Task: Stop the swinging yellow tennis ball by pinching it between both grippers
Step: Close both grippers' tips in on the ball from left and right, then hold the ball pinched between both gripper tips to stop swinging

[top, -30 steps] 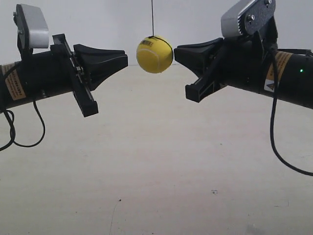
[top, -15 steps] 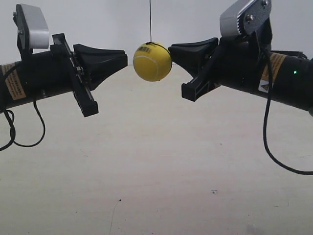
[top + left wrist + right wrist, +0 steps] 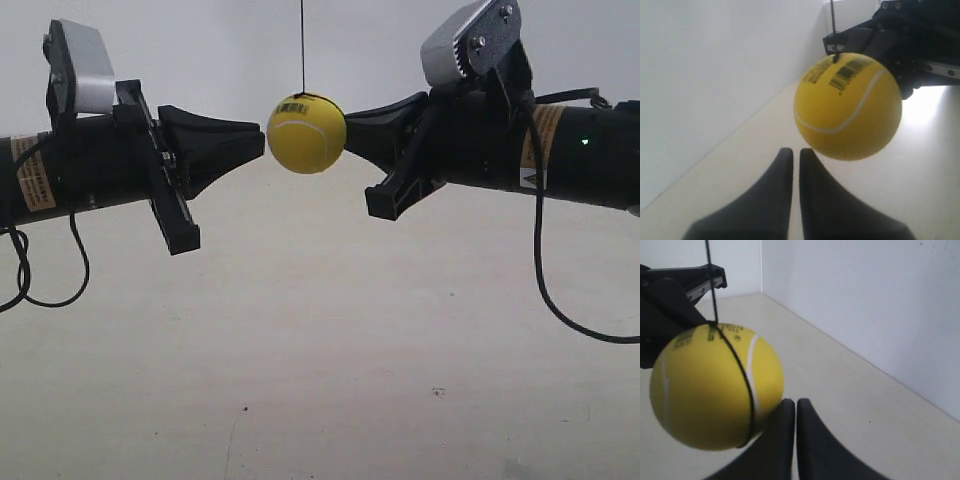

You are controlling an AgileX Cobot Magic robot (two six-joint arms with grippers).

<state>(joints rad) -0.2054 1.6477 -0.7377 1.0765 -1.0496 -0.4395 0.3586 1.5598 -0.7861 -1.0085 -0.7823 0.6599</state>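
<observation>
Since a second ago, the right gripper (image 3: 350, 135) has pushed in to touch the yellow tennis ball (image 3: 306, 133), which hangs on its upright string (image 3: 302, 45) between both grippers. The left gripper (image 3: 262, 141) sits level, just beside the ball's far side, barely apart. Each gripper's fingers (image 3: 772, 200) are pressed together; the round ball has no long axis.

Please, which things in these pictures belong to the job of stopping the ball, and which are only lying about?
Belong to the job:
bright yellow fuzzy tennis ball
its thin dark string
black forked plastic left gripper
black forked plastic right gripper

Only lying about:
pale beige table surface
small dark speck on it
loose black cable hanging from one arm
</observation>
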